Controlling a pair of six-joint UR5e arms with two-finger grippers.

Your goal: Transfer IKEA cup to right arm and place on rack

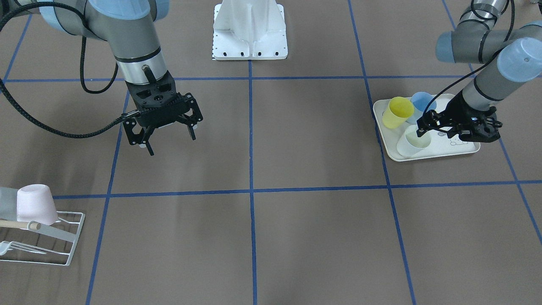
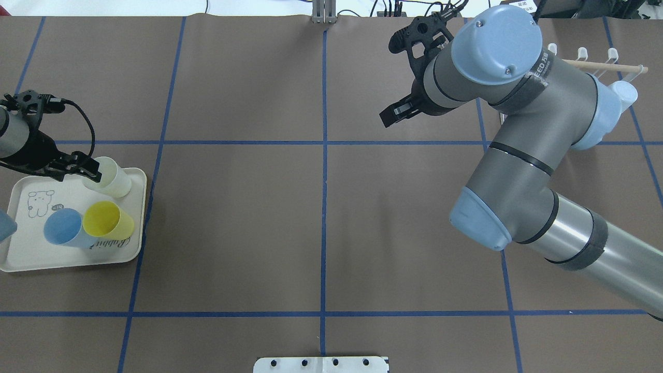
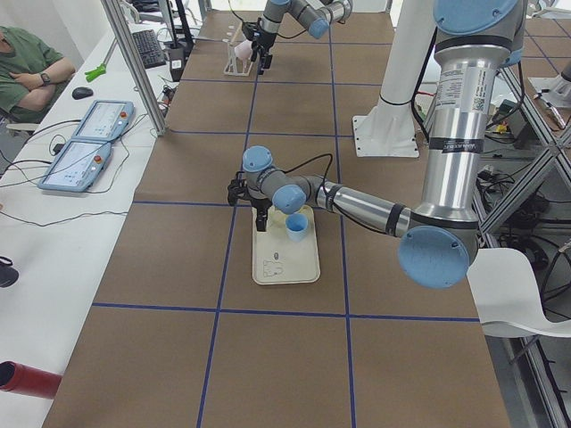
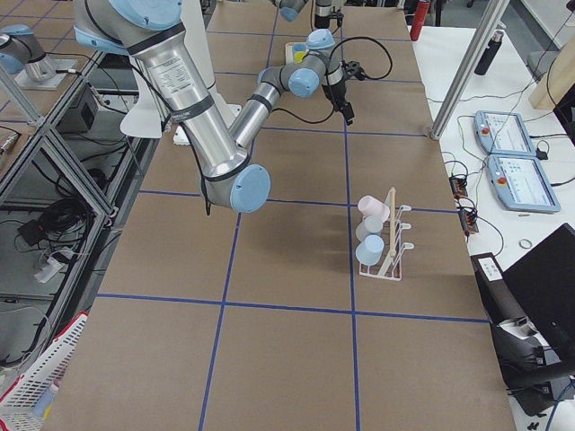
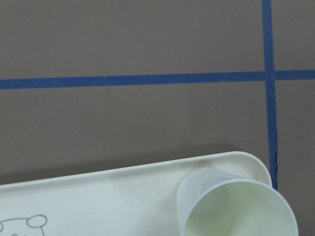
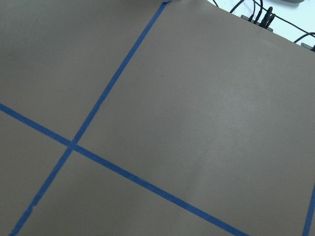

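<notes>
White wire rack [image 1: 76, 238] at the near corner of the front-facing view carries an upturned pink cup [image 1: 36, 204] beside its wooden dowel [image 1: 15, 224]. Farther back, my right gripper [image 1: 171, 144] hangs above the brown table [image 1: 296, 140], fingers spread wide with nothing between them. Across the table, my left gripper [image 1: 422, 127] reaches onto the cream tray [image 1: 449, 153]. Its fingertips are at the rim of the pale cup [image 1: 410, 144], which stands on the tray just beside a yellow cup [image 1: 398, 112] and a blue cup [image 1: 421, 101]. Seen from overhead, those fingertips meet the pale cup's rim at a corner of the tray, though I cannot tell whether they pinch it or merely flank it. From the left end, my left arm [image 3: 357, 203] bends low over the tray while a person [image 3: 31, 67] sits off to the side, arms folded. From the right end, the rack stands well apart from the tray. My left wrist camera looks down on the pale cup's open mouth in the tray's rounded corner. My right wrist camera shows brown table crossed by blue tape lines [image 6: 105, 93].
</notes>
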